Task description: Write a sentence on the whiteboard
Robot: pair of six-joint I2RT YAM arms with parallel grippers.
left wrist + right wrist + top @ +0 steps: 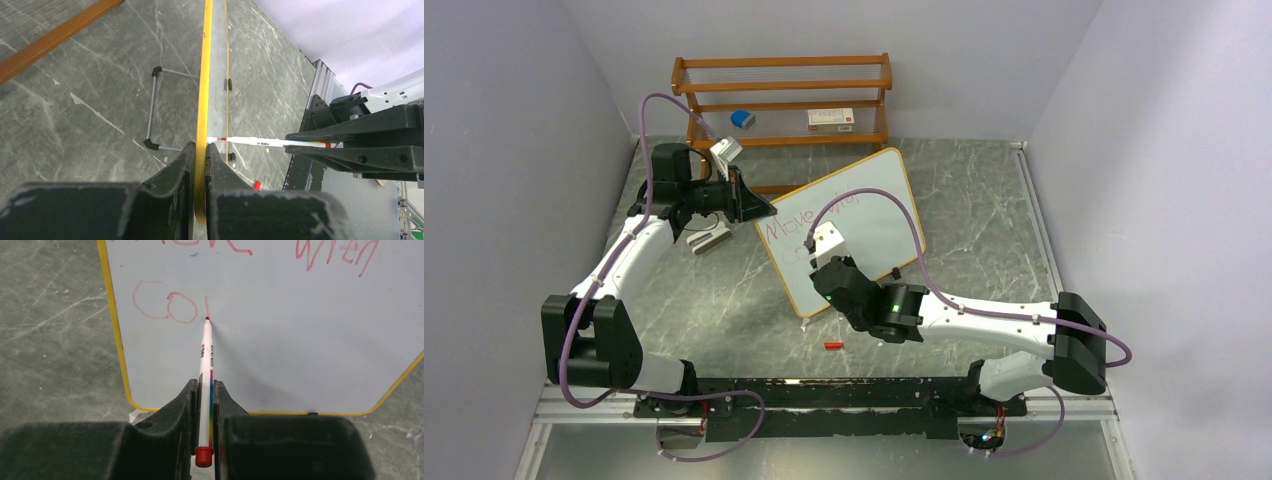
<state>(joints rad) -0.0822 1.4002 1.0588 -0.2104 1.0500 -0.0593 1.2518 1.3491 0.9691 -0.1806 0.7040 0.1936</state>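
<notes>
The whiteboard stands tilted on the table, yellow-framed, with red handwriting on it. My left gripper is shut on its left edge; in the left wrist view the jaws pinch the yellow frame edge-on. My right gripper is shut on a white marker with a red end. The marker's red tip touches the whiteboard at the foot of a short stroke after "Co" on the second line. From above, the right gripper is in front of the board's lower left part. The marker meets the board tip-first.
A brown slatted shelf rack stands at the back, holding a blue object and a white box. A red cap lies near the right arm. A grey object lies beside the left gripper. A wire stand props the board.
</notes>
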